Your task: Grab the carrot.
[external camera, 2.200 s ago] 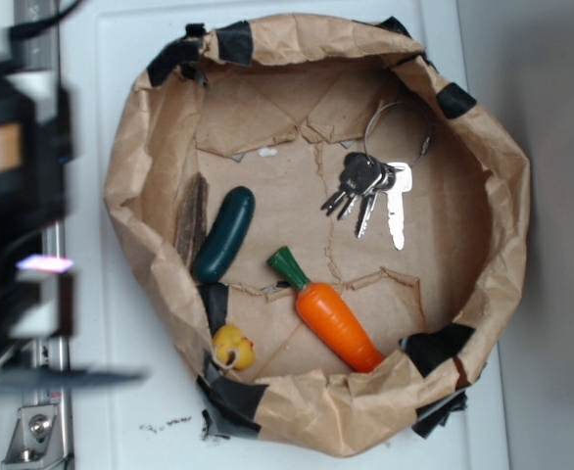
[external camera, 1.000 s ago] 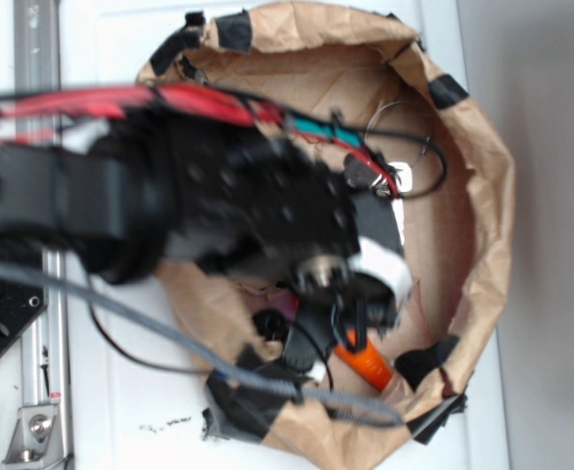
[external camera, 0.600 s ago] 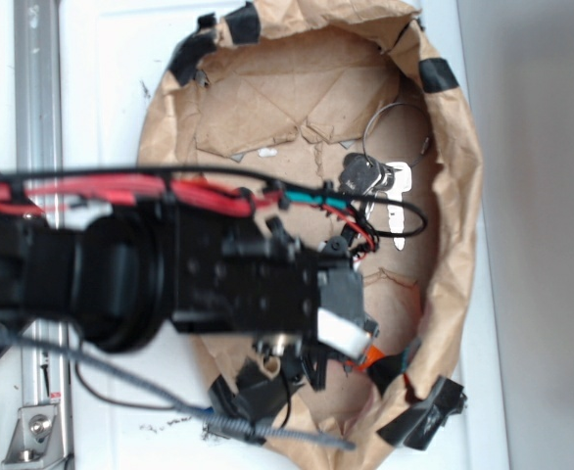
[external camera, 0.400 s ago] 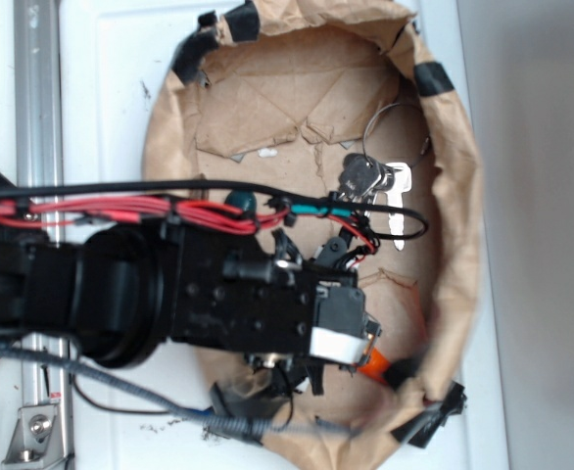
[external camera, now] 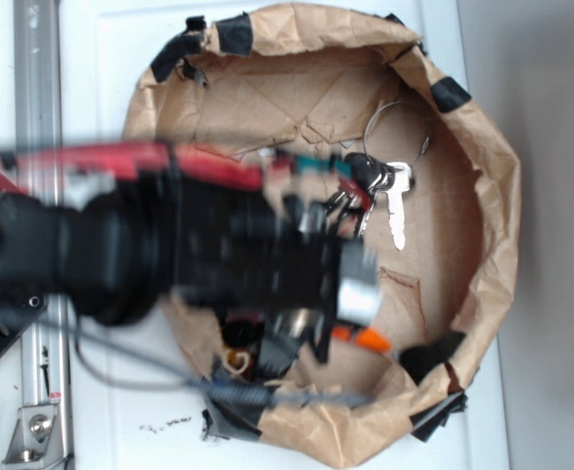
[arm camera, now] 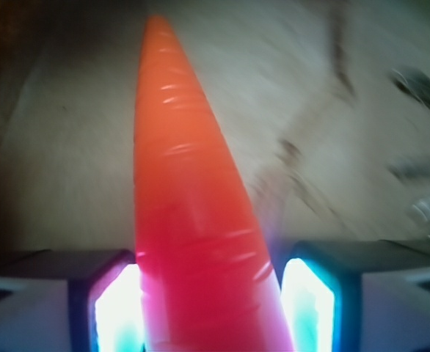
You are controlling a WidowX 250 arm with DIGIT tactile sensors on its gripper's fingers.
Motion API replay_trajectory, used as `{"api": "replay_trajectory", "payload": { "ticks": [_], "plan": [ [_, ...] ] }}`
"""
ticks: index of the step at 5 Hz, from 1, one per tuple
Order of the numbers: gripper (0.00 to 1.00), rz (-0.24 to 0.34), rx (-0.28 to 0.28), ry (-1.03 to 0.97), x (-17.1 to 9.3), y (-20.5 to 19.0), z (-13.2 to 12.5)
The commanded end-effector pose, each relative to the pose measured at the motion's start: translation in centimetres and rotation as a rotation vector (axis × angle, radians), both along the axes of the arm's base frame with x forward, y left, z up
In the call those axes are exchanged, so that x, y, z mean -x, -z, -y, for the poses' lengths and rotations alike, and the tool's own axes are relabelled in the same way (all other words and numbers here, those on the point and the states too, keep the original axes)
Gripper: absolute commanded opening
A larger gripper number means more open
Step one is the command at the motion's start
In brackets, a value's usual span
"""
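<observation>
Up close, the claw (arm camera: pixel 211 308) squeezes the carrot (arm camera: pixel 193 213) between both fingers (arm camera: pixel 116 308). From above, the blurry arm (external camera: pixel 169 255) hides all but the carrot's orange tip.

No text, label, brand, number or sign can be read in either view; both pictures are too blurred.

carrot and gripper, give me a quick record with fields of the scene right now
carrot: orange, tapered, between the two pads, tip pointing away from the wrist camera
gripper: closed on the carrot's thick part, pads lit on both sides
exterior view: arm blurred, only an orange bit of carrot shows
paper bag: brown, rolled rim, black tape patches
keys: on the bag floor, apart from the carrot
</observation>
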State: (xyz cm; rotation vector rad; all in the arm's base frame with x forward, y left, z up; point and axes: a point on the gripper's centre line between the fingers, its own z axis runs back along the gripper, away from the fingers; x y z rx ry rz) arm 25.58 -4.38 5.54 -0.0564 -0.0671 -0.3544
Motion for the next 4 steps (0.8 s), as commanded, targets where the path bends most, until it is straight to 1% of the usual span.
{"api": "replay_trajectory", "payload": {
  "ticks": [1,2,3,4],
  "plan": [
    [0.14,0.137,-0.090,-0.239,-0.3,-9.9,-3.1],
    [0.00,0.150,-0.108,-0.379,0.1,-11.9,-2.9],
    [0.00,0.146,-0.122,-0.447,-0.8,-12.4,-3.5],
    [0.00,0.131,-0.150,-0.486,-0.9,-11.2,-3.8]
  ]
}}
